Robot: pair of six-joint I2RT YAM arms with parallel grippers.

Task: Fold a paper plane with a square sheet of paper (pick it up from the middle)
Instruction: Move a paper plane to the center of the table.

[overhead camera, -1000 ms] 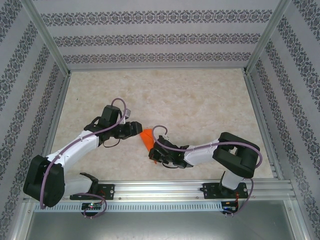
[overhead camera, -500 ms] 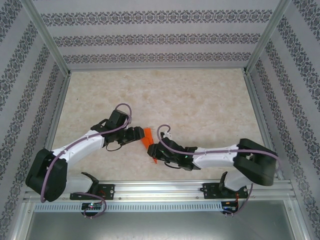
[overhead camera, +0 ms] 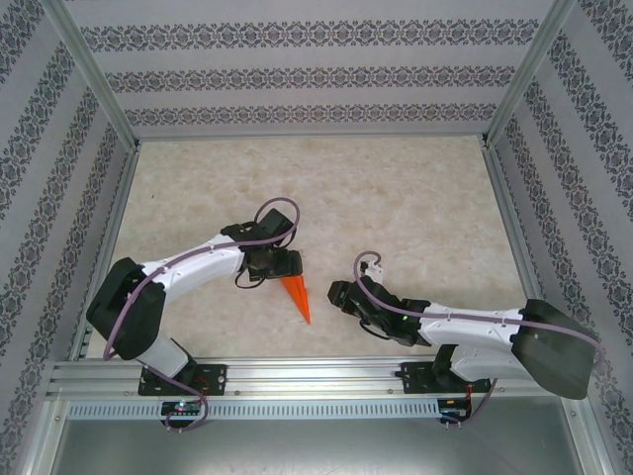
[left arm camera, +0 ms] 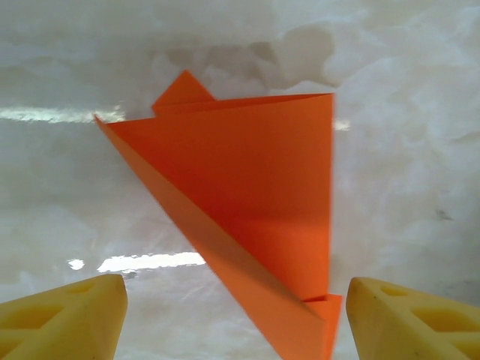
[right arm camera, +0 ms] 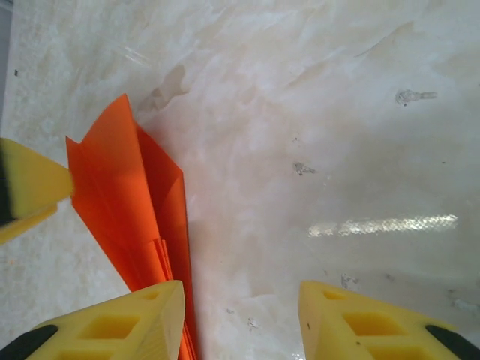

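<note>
From above, find the paper plane [overhead camera: 297,297] flat on the pale marbled counter [overhead camera: 415,198], close to the front rail [overhead camera: 316,371] and between the two arms, with its long axis running from a broad end at the tip of the left pincer [overhead camera: 280,267] down to a sharp nose aimed at that rail. Put the right pincer [overhead camera: 339,295] just beside the nose, off to its right and apart from it. Judge the left the nearer of the two, so a pick-up from the middle looks like a short reach along the axis toward the nose. Around it, bare counter on every side, with patterned walls [overhead camera: 297,79] and metal frame posts [overhead camera: 94,74] well apart from the work. Through the left wrist, look down on the paper plane [left arm camera: 255,202] as an orange triangle with a slanting crease, narrowing toward the bottom of the view, where the left pincer [left arm camera: 236,315] stands spread wide and grasps nothing, its yellow fingers [left arm camera: 67,315] clear of the paper on both sides. Through the right wrist, see the paper plane [right arm camera: 127,202] lying left of the right pincer [right arm camera: 240,319], lengthwise alongside it and not across it. Likewise parted and empty, with bare counter and a thin strip of the paper in view between the fingers. At the left edge, another yellow fingertip [right arm camera: 30,187], judged the other arm's, at the paper's border; touching or just beside, hard to tell.
</note>
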